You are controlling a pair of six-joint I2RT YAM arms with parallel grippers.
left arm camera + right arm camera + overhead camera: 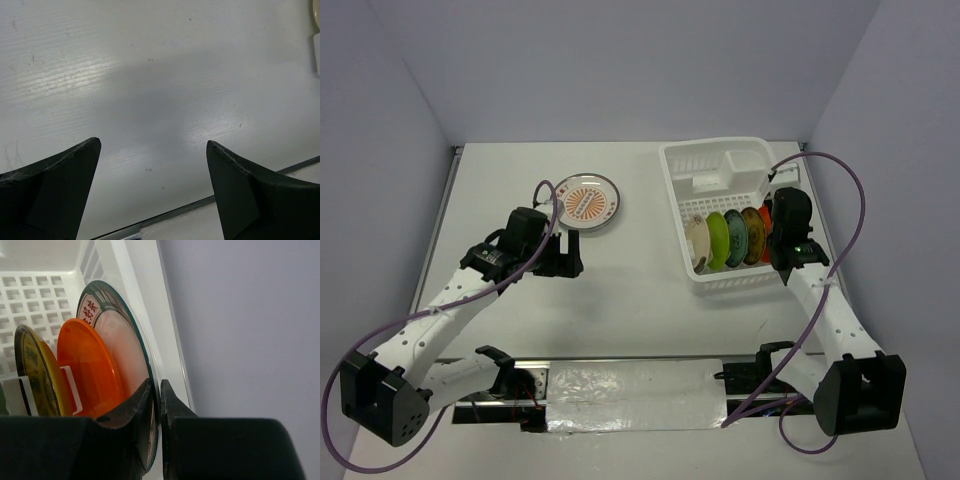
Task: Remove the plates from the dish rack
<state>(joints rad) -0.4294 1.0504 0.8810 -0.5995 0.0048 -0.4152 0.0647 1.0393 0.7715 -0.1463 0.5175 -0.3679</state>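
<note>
The white dish rack (720,160) stands at the right with several plates on edge in it: cream (698,243), lime green (718,240), two dark patterned ones (752,235) and orange-red (766,228). In the right wrist view my right gripper (157,385) is shut on the rim of the teal-rimmed plate (120,335), which stands upright between the orange-red plate (90,370) and the rack wall (150,300). From above, that gripper (782,245) hides this plate. Another patterned plate (588,205) lies flat on the table. My left gripper (570,262) hangs open just below it, holding nothing (154,145).
The rack's small side compartment (745,165) is at its far end. Purple cables (850,180) loop over both arms. A silvery taped strip (630,395) runs along the near edge between the arm bases. Grey walls close in the table on three sides.
</note>
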